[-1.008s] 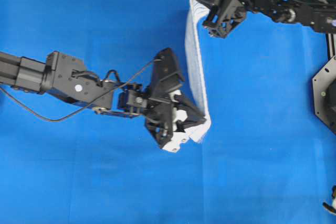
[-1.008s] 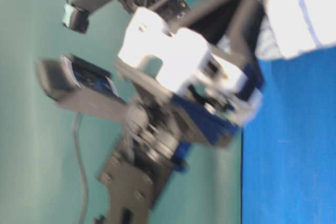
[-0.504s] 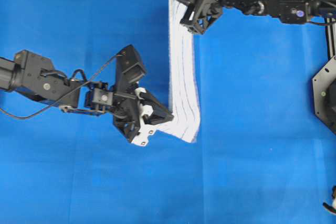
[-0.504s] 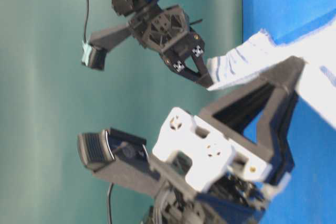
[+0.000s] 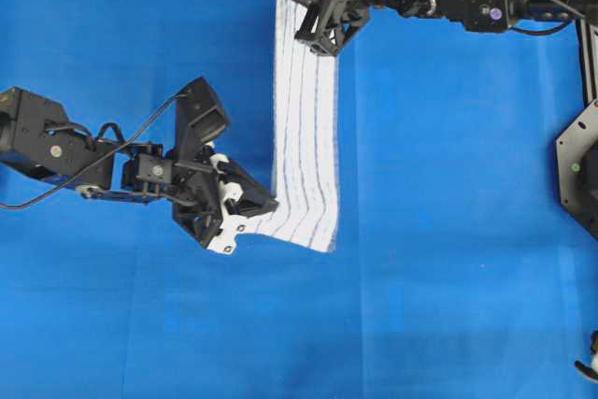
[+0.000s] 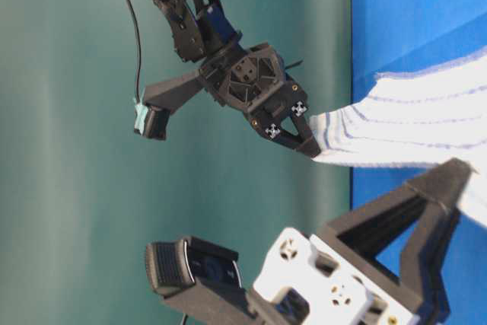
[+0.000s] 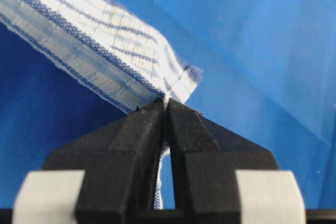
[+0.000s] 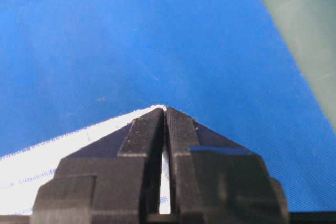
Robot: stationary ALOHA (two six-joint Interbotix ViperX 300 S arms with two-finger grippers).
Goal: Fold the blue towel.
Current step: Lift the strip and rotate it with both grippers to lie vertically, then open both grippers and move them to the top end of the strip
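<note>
Towel swung leftward, corners pinched

The white, blue-striped towel (image 5: 306,128), now hanging as a long strip over the bench (image 5: 448,277), has shifted left since a second ago; left tool (image 5: 264,205) and right tool (image 5: 308,28) stay clamped on its corners, fold underway.

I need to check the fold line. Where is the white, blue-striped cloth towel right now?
In the overhead view, the white, blue-striped cloth towel stretches centre-left over the blue table covering, pinched between the right gripper above and the left gripper below.

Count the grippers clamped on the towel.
2. The left gripper pinches the white, blue-striped towel at its near corner; the right gripper pinches the far end. Both sets of jaws are shut.
</note>
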